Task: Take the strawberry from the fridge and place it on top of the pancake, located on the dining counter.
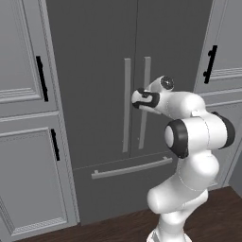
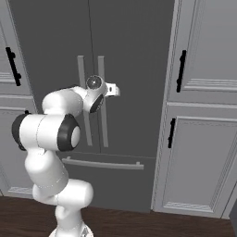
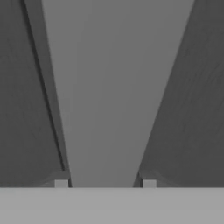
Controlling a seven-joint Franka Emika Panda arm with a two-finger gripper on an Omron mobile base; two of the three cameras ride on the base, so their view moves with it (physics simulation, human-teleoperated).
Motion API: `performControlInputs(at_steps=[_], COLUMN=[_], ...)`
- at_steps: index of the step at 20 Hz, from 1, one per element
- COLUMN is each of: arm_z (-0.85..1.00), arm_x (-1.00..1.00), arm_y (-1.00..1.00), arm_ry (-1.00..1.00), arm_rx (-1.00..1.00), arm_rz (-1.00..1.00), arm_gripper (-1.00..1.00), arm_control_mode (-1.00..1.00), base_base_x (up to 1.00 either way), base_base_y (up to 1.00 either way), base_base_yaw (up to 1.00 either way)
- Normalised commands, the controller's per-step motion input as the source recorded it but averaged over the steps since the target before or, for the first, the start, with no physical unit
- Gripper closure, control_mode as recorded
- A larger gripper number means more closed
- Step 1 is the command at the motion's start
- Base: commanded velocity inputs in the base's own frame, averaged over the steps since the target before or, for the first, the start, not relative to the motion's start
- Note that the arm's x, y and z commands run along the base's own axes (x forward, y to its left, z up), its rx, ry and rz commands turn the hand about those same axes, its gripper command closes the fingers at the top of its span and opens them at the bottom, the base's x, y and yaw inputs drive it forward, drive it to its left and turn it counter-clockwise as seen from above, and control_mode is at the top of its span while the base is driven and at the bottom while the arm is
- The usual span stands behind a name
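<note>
Fridge (image 1: 94,71) closed. Hand (image 3: 105,186) straddles right door handle (image 3: 109,96), fingers apart, not clenched. Next: clamp, pull.

Light grey panelled cabinets (image 1: 28,142) with black handles (image 1: 42,78) stand above dark wood floor (image 2: 139,224).

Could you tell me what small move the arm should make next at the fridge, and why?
Probably close the gripper on the right door's bar handle. The fridge doors look shut, and in the hand view the pale bar runs between the two spread fingertips, so the handle seems framed but not yet clamped.
</note>
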Motion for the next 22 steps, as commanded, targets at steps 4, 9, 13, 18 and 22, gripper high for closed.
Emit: performControlInputs(at_steps=[4, 9, 13, 18, 22], arm_z=[0.0, -0.13, -0.13, -0.04, -0.01], arm_x=[0.0, -0.25, -0.7, -0.85, -0.88], arm_y=[-0.05, -0.43, -0.85, -1.0, -0.99], arm_ry=[0.0, 0.0, 0.02, 0.05, 0.05], arm_rx=[0.0, 0.0, 0.0, 0.02, 0.02], arm_rz=[0.01, 0.0, 0.0, 0.0, 0.0], arm_gripper=[1.0, 1.0, 1.0, 1.0, 1.0], arm_control_mode=[-1.0, -1.0, -1.0, -1.0, -1.0], base_base_x=[0.0, 0.0, 0.0, 0.0, 0.0], base_base_y=[0.0, 0.0, 0.0, 0.0, 0.0], base_base_yaw=[0.0, 0.0, 0.0, 0.0, 0.0])
